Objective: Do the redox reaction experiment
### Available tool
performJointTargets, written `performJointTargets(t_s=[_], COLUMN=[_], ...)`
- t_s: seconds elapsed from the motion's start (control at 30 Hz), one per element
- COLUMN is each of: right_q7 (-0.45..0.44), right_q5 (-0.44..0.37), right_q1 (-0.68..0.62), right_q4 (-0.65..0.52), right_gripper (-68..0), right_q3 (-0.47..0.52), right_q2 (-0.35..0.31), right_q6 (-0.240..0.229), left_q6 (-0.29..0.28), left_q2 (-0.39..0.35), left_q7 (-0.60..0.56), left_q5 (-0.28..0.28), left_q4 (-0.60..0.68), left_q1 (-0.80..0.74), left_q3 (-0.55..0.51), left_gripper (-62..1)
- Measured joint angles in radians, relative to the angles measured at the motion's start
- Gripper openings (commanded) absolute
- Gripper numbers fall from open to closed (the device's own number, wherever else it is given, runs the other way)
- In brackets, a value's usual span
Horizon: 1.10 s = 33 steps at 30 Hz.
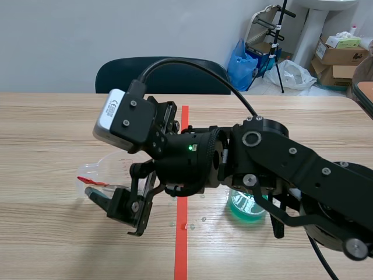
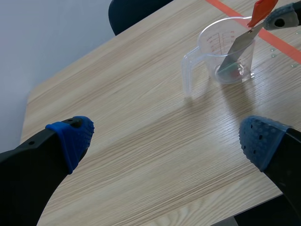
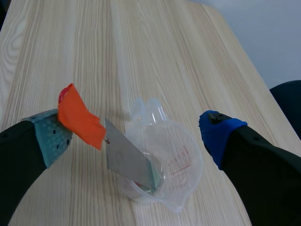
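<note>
left gripper (image 2: 167, 136), right gripper (image 3: 136, 134) wide; right arm (image 1: 291, 163) partly over green beaker (image 1: 245, 208) (strip (image 3: 127, 160) in cup (image 3: 186, 157))

Right arm (image 1: 303, 169): enters from the right and extends above the table, reaching past the middle. The wrist (image 1: 192, 154) carries a lit green light (image 1: 189, 147), and the grey wrist camera (image 1: 119, 119) is mounted on top.

Right gripper (image 1: 113, 211): angled downward, well above the table. Its fingers are spread wide, with the grey-green pad (image 3: 49, 134) and the blue pad (image 3: 218, 132) well apart.

Left gripper (image 2: 167, 141): held above the table and tilted down. Its fingers are wide apart, and both blue pads (image 2: 75, 134) face inward. One finger of the right gripper shows well ahead of it.
</note>
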<state>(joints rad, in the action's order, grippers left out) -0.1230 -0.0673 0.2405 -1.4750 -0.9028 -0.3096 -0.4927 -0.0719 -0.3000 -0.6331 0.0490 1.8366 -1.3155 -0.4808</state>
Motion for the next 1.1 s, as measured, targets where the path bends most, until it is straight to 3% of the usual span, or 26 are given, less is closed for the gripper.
performJointTargets(t_s=[0.57, 0.8, 1.03, 1.1], right_q7=[-0.003, -0.003, 0.02, 0.039], right_q5=[0.0, 0.0, -0.006, -0.043], right_q1=[0.008, 0.043, 0.07, 0.08], right_q4=[0.0, 0.0, 0.0, 0.0], right_gripper=[-66.9, -66.9, -66.9, -66.9], right_q3=[0.0, 0.0, 0.0, 0.0], right_q2=[0.0, 0.0, 0.0, 0.0], right_q6=[0.009, 0.006, -0.028, -0.028], left_q6=[0.0, 0.0, 0.0, 0.0], left_q2=[0.0, 0.0, 0.0, 0.0], left_q7=[0.0, 0.0, 0.0, 0.0], left_q5=[0.0, 0.0, 0.0, 0.0], left_q4=[0.0, 0.0, 0.0, 0.0], left_q1=[0.0, 0.0, 0.0, 0.0], left_q3=[0.0, 0.0, 0.0, 0.0], left_gripper=[1.4, 1.4, 1.4, 1.4])
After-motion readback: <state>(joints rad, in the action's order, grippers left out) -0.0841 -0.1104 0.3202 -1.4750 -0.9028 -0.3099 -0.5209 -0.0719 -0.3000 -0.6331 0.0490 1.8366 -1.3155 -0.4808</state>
